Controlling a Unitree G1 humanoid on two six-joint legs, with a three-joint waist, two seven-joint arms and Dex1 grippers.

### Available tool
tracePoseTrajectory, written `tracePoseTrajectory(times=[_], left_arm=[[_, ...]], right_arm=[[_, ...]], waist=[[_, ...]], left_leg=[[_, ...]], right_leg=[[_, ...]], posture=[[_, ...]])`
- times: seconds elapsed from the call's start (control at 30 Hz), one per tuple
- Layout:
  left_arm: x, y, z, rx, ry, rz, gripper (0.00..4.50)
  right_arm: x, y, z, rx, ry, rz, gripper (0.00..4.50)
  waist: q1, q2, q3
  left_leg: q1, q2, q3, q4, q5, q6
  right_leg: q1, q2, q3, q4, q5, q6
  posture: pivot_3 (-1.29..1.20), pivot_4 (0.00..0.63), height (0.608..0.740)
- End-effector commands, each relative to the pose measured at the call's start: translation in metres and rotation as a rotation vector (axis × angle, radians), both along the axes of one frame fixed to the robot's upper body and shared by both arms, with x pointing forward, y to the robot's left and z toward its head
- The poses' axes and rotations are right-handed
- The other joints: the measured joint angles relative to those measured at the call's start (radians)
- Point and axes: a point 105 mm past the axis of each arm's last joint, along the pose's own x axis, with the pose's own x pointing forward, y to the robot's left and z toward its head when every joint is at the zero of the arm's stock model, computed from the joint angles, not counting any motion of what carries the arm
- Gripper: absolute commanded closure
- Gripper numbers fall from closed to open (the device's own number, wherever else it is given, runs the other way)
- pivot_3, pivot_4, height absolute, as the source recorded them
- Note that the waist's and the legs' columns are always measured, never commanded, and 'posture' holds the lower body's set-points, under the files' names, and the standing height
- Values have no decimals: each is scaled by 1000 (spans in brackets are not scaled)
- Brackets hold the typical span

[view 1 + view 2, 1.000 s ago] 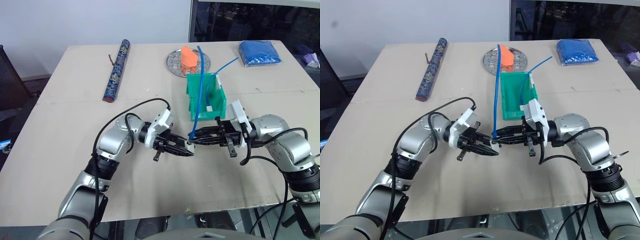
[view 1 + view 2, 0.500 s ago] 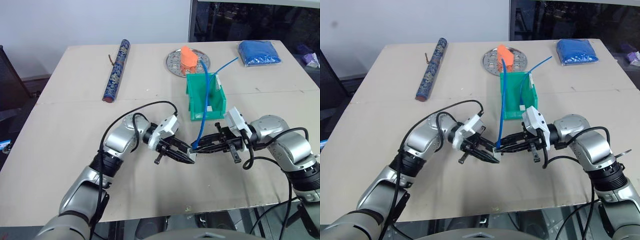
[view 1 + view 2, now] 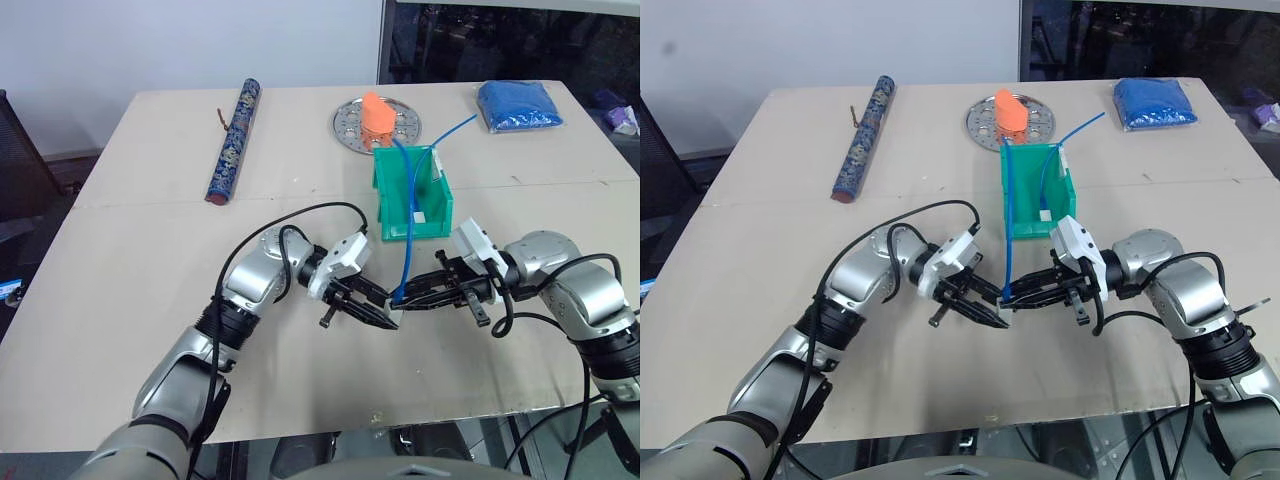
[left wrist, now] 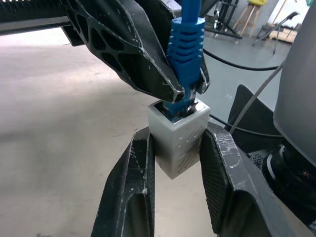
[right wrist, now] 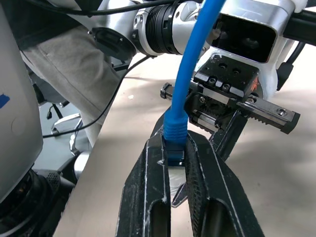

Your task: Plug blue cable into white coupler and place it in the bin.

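The white coupler [image 4: 177,138] is a small cube, and my left gripper [image 4: 177,148] is shut on its two sides. My right gripper [image 5: 174,148] is shut on the blue cable [image 5: 175,131] at its ribbed boot. The plug end sits in the coupler's top socket. In the head views, the two grippers [image 3: 390,318] [image 3: 402,299] meet tip to tip just above the table, in front of the green bin [image 3: 385,215]. From there the blue cable [image 3: 408,230] rises and arcs back over the bin.
A round perforated metal plate [image 3: 350,125] carrying an orange object [image 3: 376,115] lies behind the bin. A blue pouch [image 3: 518,105] rests at the far right, and a long patterned tube [image 3: 232,140] at the far left. The table's front edge is well in front of the grippers.
Both grippers have sunk toward the table and shifted slightly right, still joined at the coupler. The cable's upper part has swung from upright to leaning back over the bin.
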Motion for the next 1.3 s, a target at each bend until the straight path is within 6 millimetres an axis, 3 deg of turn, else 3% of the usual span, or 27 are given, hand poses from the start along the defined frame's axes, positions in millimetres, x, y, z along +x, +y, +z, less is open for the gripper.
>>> tracePoseTrajectory(times=[0.03, 0.23, 0.27, 0.33, 0.47, 0.5, 0.63, 0.73, 0.83, 0.97, 1.0, 1.03, 1.17, 1.3], left_arm=[[4, -5, 92, -316, -202, -18, 3789], [9, 11, 49, -136, -176, 92, 3789], [9, 15, 44, -121, -168, 116, 2983], [11, 20, 37, -113, -176, 195, 2478], [21, 27, 33, -121, -225, 388, 393], [28, 30, 35, -121, -249, 486, 151], [42, 42, 52, -173, -298, 782, 151], [50, 49, 65, -176, -312, 966, 151], [47, 48, 81, -214, -283, 1049, 151], [45, 48, 85, -201, -290, 1086, 151], [45, 48, 85, -203, -290, 1096, 0], [46, 49, 84, -204, -286, 1107, 0], [41, 51, 85, -244, -279, 1112, 0], [30, 59, 72, -239, -260, 1160, 0]], right_arm=[[-34, 3, -66, -162, 247, 90, 4500], [7, 17, 12, 121, 110, -30, 4500], [12, 15, 22, 147, 97, -50, 4500], [22, 11, 40, 184, 76, -93, 4500], [40, 4, 56, 205, 58, -211, 4500], [51, 0, 60, 208, 41, -278, 4500], [94, -16, 70, 222, 10, -530, 4500], [129, -26, 65, 172, -20, -702, 4500], [156, -28, 57, 103, -13, -823, 4500], [173, -27, 56, 100, -27, -864, 4500], [179, -28, 60, 129, -35, -895, 3733], [188, -32, 66, 157, -66, -956, 3479], [208, -65, 82, 169, -294, -1161, 1677], [187, -90, 86, 252, -371, -1156, 77]], waist=[[0, 0, 0], [-12, 0, 0], [-12, 0, 0], [-13, 0, 0], [-11, 0, 0], [-10, 0, 0], [-6, 0, 0], [-3, 0, 0], [-2, 0, 0], [-4, 0, 0], [-4, 0, 0], [-5, 0, 0], [-5, 0, 0], [1, -1, 0]], left_leg=[[0, 0, 0, 0, 0, 0], [0, 1, 0, 0, 0, 0], [0, 1, 0, 0, 0, 0], [0, 1, -1, 0, 0, 0], [0, 0, -1, 0, 0, 0], [0, 0, -1, 0, 0, 0], [0, 0, -1, -1, 0, 0], [0, 0, -1, -1, 0, -1], [0, -1, -1, -1, 0, -1], [-1, -2, 1, -2, 3, -5], [-1, -2, 1, -2, 3, -5], [-1, -2, 1, -3, 3, -6], [-3, -3, 2, -3, 3, -6], [-4, -4, 2, -4, 3, -6]], right_leg=[[0, 0, 0, 0, 0, 0], [-1, 1, 0, 1, 0, 0], [-1, 1, 0, 1, 0, 0], [-1, 0, 0, 1, 0, 0], [-1, -4, 0, 1, 0, 0], [-1, -5, 0, 1, 0, 0], [-1, -6, 1, 1, 0, 0], [-1, -6, 2, 1, 0, 0], [-1, -4, 1, 1, 0, 0], [-3, -4, 1, 1, 1, 0], [-3, -4, 1, 1, 1, 0], [-3, -4, 1, 1, 1, 0], [-5, -5, 2, 1, 1, 0], [-5, -6, 3, 0, 1, 0]], posture=[[0, 150, 740], [0, 150, 740], [0, 150, 740], [0, 150, 740], [0, 150, 740], [0, 150, 740], [0, 150, 740], [0, 150, 740], [0, 150, 740], [0, 150, 740], [0, 150, 740], [0, 150, 740], [0, 150, 740], [0, 150, 740]])
